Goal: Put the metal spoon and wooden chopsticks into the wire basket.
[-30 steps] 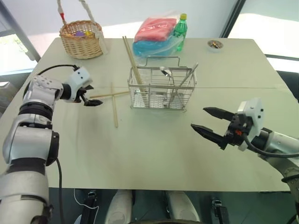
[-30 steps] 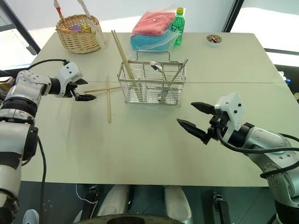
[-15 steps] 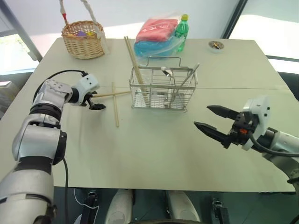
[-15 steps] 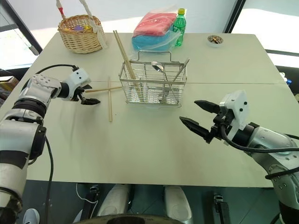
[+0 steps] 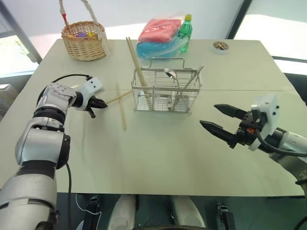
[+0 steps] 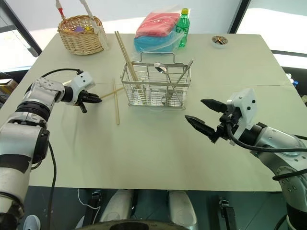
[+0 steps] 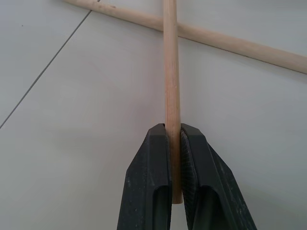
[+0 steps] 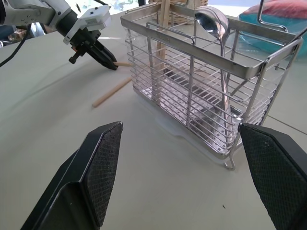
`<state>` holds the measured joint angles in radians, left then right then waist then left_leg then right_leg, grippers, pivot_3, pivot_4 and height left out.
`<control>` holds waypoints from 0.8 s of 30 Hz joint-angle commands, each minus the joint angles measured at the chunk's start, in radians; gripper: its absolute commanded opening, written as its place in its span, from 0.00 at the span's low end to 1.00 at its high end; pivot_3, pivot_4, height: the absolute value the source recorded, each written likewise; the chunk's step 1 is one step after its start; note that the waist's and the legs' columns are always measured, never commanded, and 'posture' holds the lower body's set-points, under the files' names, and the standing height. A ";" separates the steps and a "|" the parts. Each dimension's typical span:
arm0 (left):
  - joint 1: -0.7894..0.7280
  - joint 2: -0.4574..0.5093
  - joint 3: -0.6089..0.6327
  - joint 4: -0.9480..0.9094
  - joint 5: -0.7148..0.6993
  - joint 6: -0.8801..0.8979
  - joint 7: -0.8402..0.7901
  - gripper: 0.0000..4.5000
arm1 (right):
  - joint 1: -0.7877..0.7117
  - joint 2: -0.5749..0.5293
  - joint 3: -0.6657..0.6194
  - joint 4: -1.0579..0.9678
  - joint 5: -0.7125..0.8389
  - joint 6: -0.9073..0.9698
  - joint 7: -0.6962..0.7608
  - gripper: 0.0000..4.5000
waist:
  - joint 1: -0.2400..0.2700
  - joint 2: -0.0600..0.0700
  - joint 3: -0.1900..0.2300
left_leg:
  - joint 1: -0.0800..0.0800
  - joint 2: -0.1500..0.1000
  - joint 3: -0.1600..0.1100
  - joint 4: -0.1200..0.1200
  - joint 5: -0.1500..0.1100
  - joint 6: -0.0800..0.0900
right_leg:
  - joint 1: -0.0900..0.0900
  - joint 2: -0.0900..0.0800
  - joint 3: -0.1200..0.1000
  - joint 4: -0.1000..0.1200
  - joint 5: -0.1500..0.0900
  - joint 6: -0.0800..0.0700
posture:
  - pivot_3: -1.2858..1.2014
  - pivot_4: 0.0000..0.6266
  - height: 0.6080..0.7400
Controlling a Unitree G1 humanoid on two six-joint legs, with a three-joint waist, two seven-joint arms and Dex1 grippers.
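My left gripper [image 5: 99,103] is shut on the end of one wooden chopstick [image 7: 171,72], which lies low over the table and points toward the wire basket [image 5: 165,91]. That stick crosses a second chopstick [image 5: 121,108] lying flat on the table. Two more chopsticks [image 5: 135,60] stand leaning in the basket's left end. The metal spoon [image 5: 169,73] stands in the basket, bowl up, also clear in the right wrist view [image 8: 211,21]. My right gripper [image 5: 207,115] hovers open and empty to the right of the basket.
A straight metal utensil [image 5: 194,76] leans in the basket's right end. At the table's far side sit a wicker basket [image 5: 85,40], a pink and blue bag [image 5: 160,36], a green bottle [image 5: 184,29] and a small dish [image 5: 220,46].
My left gripper went from open to shut on the chopstick's end. The held stick has swung a little, and the stick it crosses has been nudged. The right arm moved slightly.
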<state>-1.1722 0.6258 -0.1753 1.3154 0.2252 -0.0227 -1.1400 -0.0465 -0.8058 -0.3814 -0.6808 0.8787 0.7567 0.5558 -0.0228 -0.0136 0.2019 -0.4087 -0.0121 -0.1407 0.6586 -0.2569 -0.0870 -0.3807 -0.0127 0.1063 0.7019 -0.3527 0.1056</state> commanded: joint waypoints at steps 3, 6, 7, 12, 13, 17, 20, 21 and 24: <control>-0.020 0.034 0.082 -0.054 -0.079 0.032 -0.043 0.00 | -0.021 -0.004 0.005 -0.030 0.006 -0.015 -0.006 0.89 | 0.000 0.000 0.000 | 0.000 0.000 0.000 0.000 0.000 0.000 | 0.000 0.000 0.000 0.000 0.000 0.000 | 0.52 0.24 1.00; -0.011 0.049 0.120 -0.091 -0.117 0.051 -0.052 0.00 | -0.012 -0.001 0.009 -0.021 -0.007 -0.029 0.006 0.89 | -0.002 0.000 0.000 | -0.001 0.000 0.000 0.000 0.000 0.000 | -0.001 0.000 0.000 0.000 0.000 0.000 | 0.52 0.24 1.00; -0.005 0.056 0.130 -0.107 -0.130 0.060 -0.059 0.00 | -0.009 0.000 0.010 -0.018 -0.011 -0.034 0.010 0.89 | -0.003 0.000 0.000 | -0.001 0.001 0.000 0.000 0.000 0.000 | -0.001 0.000 0.000 0.000 0.000 0.000 | 0.52 0.24 1.00; 0.060 0.079 0.220 -0.277 -0.225 0.125 -0.026 0.00 | 0.001 0.004 0.014 -0.001 -0.034 -0.060 0.034 0.89 | -0.019 0.000 0.000 | -0.001 0.003 0.000 0.000 0.000 0.000 | -0.001 0.000 0.000 0.000 0.000 0.000 | 0.52 0.24 1.00; 0.079 0.076 0.244 -0.327 -0.248 0.148 0.004 0.00 | 0.004 0.006 0.015 0.002 -0.039 -0.065 0.039 0.89 | -0.021 0.000 0.000 | -0.001 0.003 0.000 0.000 0.000 0.000 | 0.000 -0.001 0.000 0.000 0.000 0.000 | 0.52 0.24 1.00; 0.178 0.007 0.370 -0.622 -0.364 0.243 0.202 0.00 | 0.005 0.012 0.023 0.018 -0.057 -0.086 0.057 0.89 | -0.021 0.000 0.000 | -0.001 0.004 -0.001 0.000 0.000 0.000 | -0.001 -0.001 0.000 0.000 0.000 0.000 | 0.52 0.24 1.00; 0.234 -0.084 0.446 -0.861 -0.441 0.282 0.362 0.00 | -0.004 0.015 0.032 0.026 -0.063 -0.094 0.066 0.89 | -0.017 0.000 0.000 | -0.001 0.004 -0.001 0.001 0.000 0.000 | 0.000 -0.002 0.000 0.000 0.000 0.000 | 0.52 0.24 1.00; 0.238 -0.111 0.461 -0.914 -0.462 0.315 0.410 0.00 | -0.007 0.015 0.035 0.028 -0.063 -0.096 0.068 0.89 | -0.016 0.000 0.000 | -0.001 0.004 -0.001 0.001 0.000 0.000 | 0.000 -0.002 0.000 0.000 0.000 0.000 | 0.52 0.24 1.00; 0.236 -0.161 0.472 -1.007 -0.487 0.355 0.515 0.00 | -0.011 0.015 0.039 0.036 -0.068 -0.101 0.076 0.89 | -0.016 0.000 0.000 | -0.001 0.004 -0.001 0.002 0.000 0.000 | 0.000 -0.002 0.000 0.000 0.000 0.001 | 0.52 0.24 1.00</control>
<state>-0.9170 0.4630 0.2627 0.3762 -0.2349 0.3238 -0.6799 -0.0449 -0.7935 -0.3291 -0.6382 0.8078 0.6773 0.6244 -0.0393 -0.0137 0.2018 -0.4096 -0.0086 -0.1416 0.6608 -0.2569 -0.0870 -0.3805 -0.0141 0.1059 0.7019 -0.3522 0.1063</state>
